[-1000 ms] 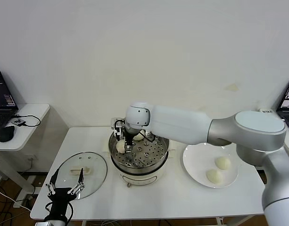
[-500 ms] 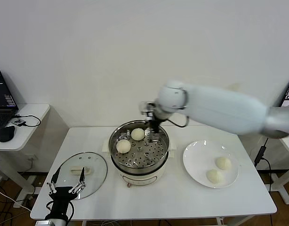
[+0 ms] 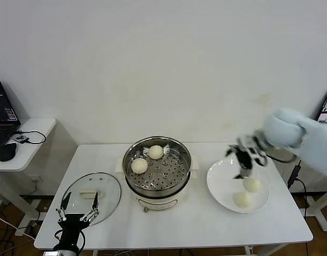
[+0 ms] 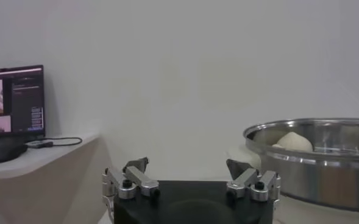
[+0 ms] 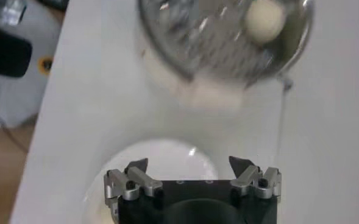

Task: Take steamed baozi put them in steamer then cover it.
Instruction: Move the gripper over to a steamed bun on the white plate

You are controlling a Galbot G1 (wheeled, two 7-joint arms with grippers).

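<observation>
The white counter (image 3: pixel 179 224) carries everything, from the glass lid (image 3: pixel 93 196) on the robot's left to the white plate (image 3: pixel 223 188) on its right, with the steamer (image 3: pixel 157 169) between them. The steamer's steel pot sits on its cream base, uncovered, with two steamed baozi (image 3: pixel 147 159) resting on the perforated tray toward the far-left part of it. That leaves the near and right part of the tray bare, which looks like the sensible place for the next buns.

The plate holds the other two baozi (image 3: pixel 246 192), lying near each other toward its right side. The right end effector (image 3: pixel 245 160) hangs above the plate's far portion, close to the farther bun, with its fingers spread wide and nothing between them.

The step in hand appears to be fetching the third bun. To do it well, the arm should come down straight over one bun, probably the farther one as it is closest, with the fingers straddling its widest part and clear of its neighbour. The squeeze should be gentle, since soft dough would likely dent. The lift should be high enough to clear the pot's rim before crossing.

The left end effector (image 3: pixel 77 212) waits at the counter's near-left edge just beside the lid, fingers apart and empty.
</observation>
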